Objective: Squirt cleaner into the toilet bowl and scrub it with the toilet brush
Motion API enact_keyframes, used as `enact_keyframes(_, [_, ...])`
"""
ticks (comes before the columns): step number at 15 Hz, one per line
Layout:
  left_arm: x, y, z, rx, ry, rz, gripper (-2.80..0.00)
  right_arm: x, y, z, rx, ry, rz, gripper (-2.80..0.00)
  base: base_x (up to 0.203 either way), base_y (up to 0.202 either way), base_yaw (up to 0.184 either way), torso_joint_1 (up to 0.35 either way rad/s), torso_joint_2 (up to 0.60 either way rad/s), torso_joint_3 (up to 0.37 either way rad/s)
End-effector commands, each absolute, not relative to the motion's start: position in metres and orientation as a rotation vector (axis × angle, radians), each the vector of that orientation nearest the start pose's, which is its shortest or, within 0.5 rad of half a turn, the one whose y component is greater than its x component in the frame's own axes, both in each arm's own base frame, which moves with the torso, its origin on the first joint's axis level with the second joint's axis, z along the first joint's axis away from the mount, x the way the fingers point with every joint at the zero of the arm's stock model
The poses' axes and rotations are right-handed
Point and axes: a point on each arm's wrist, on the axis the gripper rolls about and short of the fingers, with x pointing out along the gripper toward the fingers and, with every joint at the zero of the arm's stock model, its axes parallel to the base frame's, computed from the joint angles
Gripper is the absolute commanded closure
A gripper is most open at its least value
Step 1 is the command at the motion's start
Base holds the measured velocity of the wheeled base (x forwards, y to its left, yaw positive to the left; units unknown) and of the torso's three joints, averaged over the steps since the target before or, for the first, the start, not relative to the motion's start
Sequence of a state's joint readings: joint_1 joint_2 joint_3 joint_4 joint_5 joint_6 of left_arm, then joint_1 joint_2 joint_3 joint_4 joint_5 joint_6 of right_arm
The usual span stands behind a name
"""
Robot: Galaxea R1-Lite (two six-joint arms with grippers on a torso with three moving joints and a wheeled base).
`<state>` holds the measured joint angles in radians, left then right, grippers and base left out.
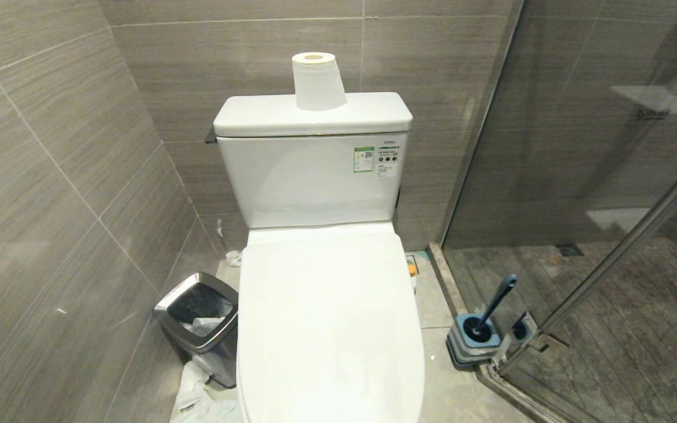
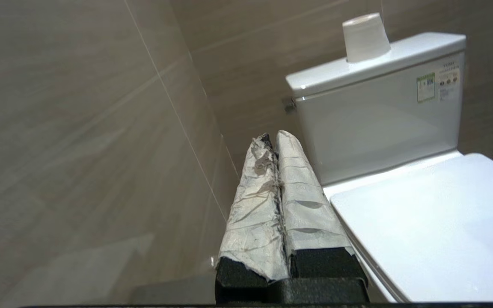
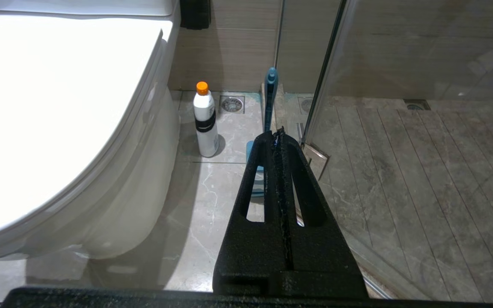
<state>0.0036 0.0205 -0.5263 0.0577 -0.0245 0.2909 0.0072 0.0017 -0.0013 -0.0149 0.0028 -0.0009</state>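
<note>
So the toilet bowl point(image 1: 329, 329) sits dead centre with its lid down flat, tank behind it against the far wall and a roll of toilet paper point(image 1: 317, 80) standing on top of the tank. The toilet brush point(image 1: 494, 305) is parked in its holder point(image 1: 472, 342) on the floor to the right of the toilet, right up against the corner of the glass shower door point(image 1: 620, 247), handle leaning up and to the right.

Left gripper point(image 2: 276, 139) has its jaws clenched tight together with nothing between them (they're wrapped in some crinkled white covering). It's up in the air just left of the toilet, near the lid's edge, pointing toward the tank and the left wall, not touching anything.

Right gripper point(image 3: 277, 134) is also squeezed closed and empty, hanging over the floor on the right side of the toilet. The brush handle pokes up just beyond its jaws, clearly apart from them. A white bottle point(image 3: 205, 122) with an orange cap stands on the floor farther off, beside the toilet base, near a floor drain point(image 3: 232, 104).

Steel-rimmed bin point(image 1: 200, 326) sits on the floor left of the toilet.
</note>
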Motion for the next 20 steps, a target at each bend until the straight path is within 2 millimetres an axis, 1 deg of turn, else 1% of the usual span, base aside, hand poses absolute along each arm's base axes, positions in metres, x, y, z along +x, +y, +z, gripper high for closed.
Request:
enact_keyframes(1, [-0.076,-0.001,0.179,0.283,-0.399,0.036,0.0,-0.023,0.0,0.078,-0.002,-0.014,0.011,0.0,0.0,0.0,0.0,0.0,0.0,0.0])
enact_keyframes(4, [-0.046,-0.001,0.141,0.266,-0.34,0.029,0.0,-0.023,0.0,0.078,-0.002,-0.014,0.011,0.0,0.0,0.0,0.0,0.0,0.0,0.0])
enact_keyframes(6, [-0.03,0.0,0.114,0.263,-0.316,0.028,0.0,-0.023,0.0,0.078,-0.002,-0.014,0.011,0.0,0.0,0.0,0.0,0.0,0.0,0.0])
enact_keyframes(7, [-0.027,0.0,0.104,0.259,-0.282,0.024,0.0,-0.023,0.0,0.078,-0.002,-0.014,0.011,0.0,0.0,0.0,0.0,0.0,0.0,0.0])
enact_keyframes(10, [-0.023,0.0,0.081,0.227,-0.051,0.003,0.0,-0.023,0.0,0.078,-0.002,-0.014,0.011,0.0,0.0,0.0,0.0,0.0,0.0,0.0])
enact_keyframes(13, [-0.023,-0.001,0.074,0.16,0.014,-0.023,0.0,-0.023,0.0,0.078,-0.001,-0.014,0.011,0.0,0.0,0.0,0.0,0.0,0.0,0.0])
enact_keyframes(16, [-0.023,-0.001,0.075,0.083,0.007,-0.02,0.0,-0.023,0.0,0.077,-0.002,-0.012,0.011,0.0,0.0,0.0,0.0,0.0,0.0,0.0])
enact_keyframes(20, [-0.023,0.0,0.075,0.038,0.007,-0.008,0.0,-0.023,0.0,0.078,-0.002,-0.014,0.011,0.0,0.0,0.0,0.0,0.0,0.0,0.0])
